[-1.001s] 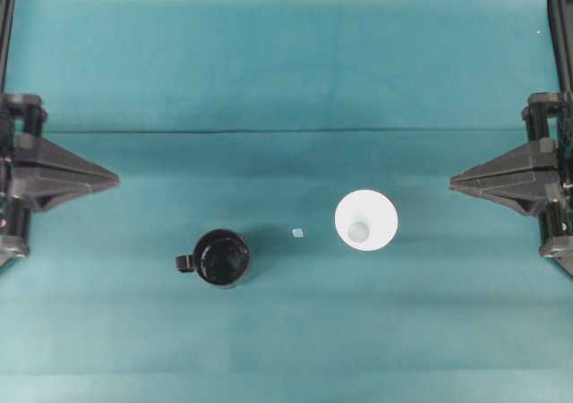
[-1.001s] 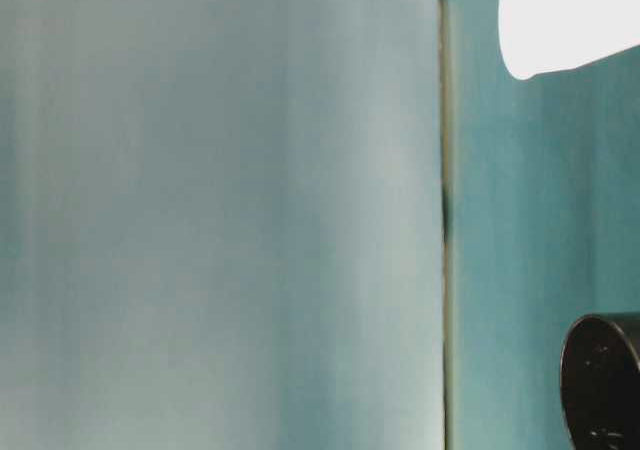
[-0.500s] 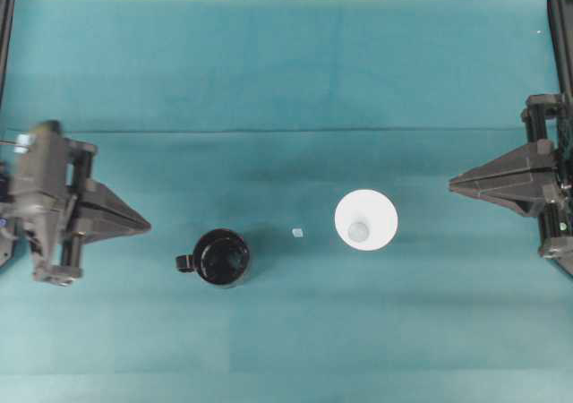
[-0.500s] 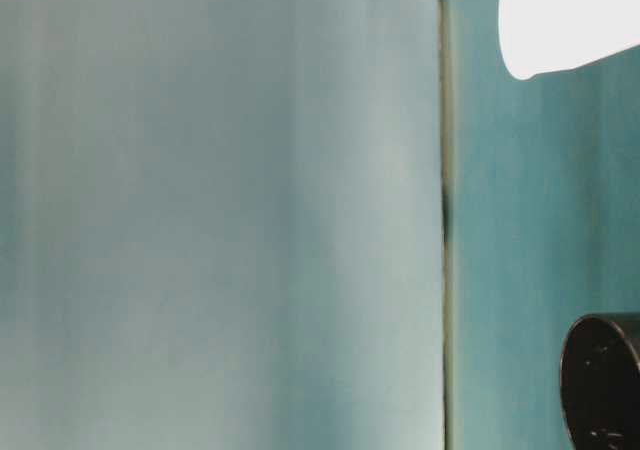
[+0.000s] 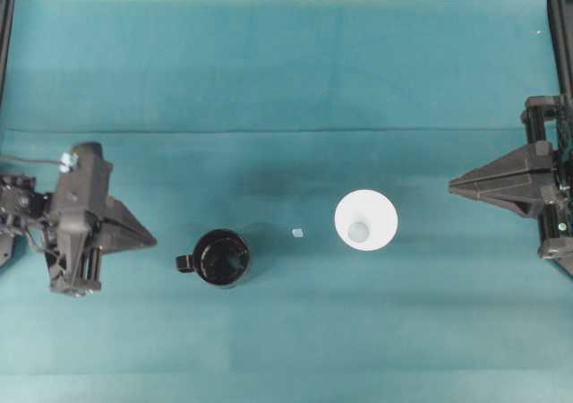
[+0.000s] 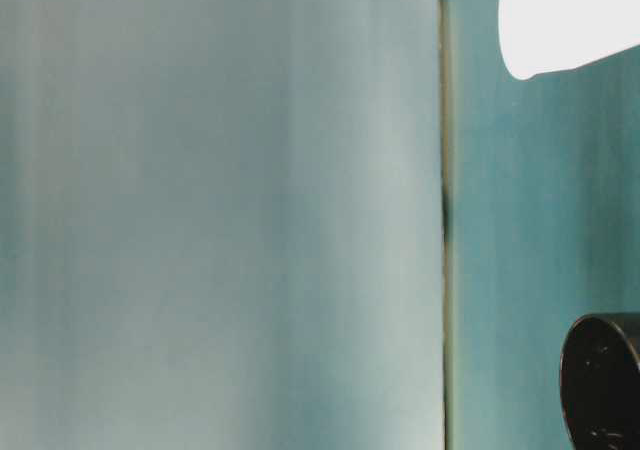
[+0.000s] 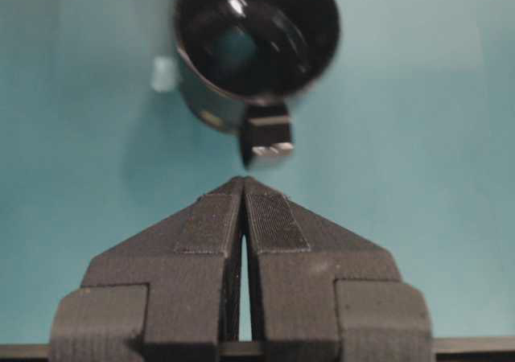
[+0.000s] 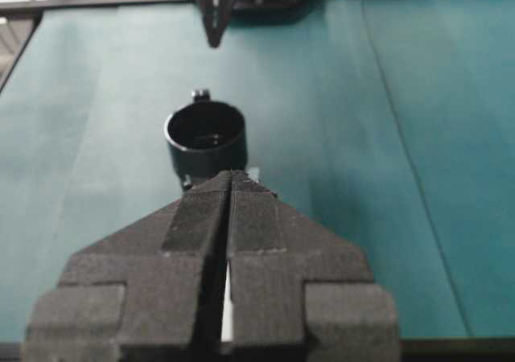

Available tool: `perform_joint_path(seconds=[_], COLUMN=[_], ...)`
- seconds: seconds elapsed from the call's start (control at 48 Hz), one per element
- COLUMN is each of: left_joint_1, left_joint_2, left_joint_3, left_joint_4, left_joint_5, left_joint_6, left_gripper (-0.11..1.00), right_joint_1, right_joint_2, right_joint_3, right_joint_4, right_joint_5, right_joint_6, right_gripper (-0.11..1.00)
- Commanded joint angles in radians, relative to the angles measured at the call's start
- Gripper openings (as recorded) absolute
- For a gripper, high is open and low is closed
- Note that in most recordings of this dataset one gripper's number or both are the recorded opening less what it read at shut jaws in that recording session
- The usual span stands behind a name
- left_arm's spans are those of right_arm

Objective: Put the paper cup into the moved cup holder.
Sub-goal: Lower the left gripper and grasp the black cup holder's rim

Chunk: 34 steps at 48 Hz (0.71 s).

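You look straight down from overhead; the table-level view sits close and sideways; both wrist views face the holder.

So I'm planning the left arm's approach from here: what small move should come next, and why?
Probably open the left gripper and ease it toward the cup holder. Its jaws are shut and empty, and the tips sit short of the holder's handle. The paper cup stands apart on the far side, near the shut right gripper.
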Motion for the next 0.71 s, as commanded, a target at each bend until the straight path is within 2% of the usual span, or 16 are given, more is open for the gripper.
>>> perform_joint_path(seconds=[0.0, 0.354, 0.417, 0.521, 0.688], left_joint_1=[-0.008, -0.008, -0.008, -0.008, -0.011], left_joint_2=[0.023, 0.094, 0.094, 0.095, 0.124], left_joint_3=[-0.023, -0.064, -0.066, -0.061, -0.046], left_joint_4=[0.002, 0.002, 0.002, 0.002, 0.002], left_joint_5=[0.0, 0.051, 0.052, 0.049, 0.037], left_joint_6=[-0.002, -0.005, -0.008, -0.048, -0.169], left_gripper=[0.0, 0.01, 0.06, 0.28, 0.78], right_joint_1=[-0.002, -0.003, -0.003, -0.003, -0.003], right_joint_2=[0.006, 0.006, 0.008, 0.008, 0.006], right_joint_3=[-0.025, -0.025, -0.025, -0.025, -0.025], right_joint_4=[0.003, 0.003, 0.003, 0.003, 0.003], right_joint_5=[-0.002, 0.009, 0.012, 0.015, 0.015], right_joint_6=[0.011, 0.011, 0.011, 0.011, 0.011], right_gripper=[-0.04, -0.04, -0.04, -0.04, -0.04])
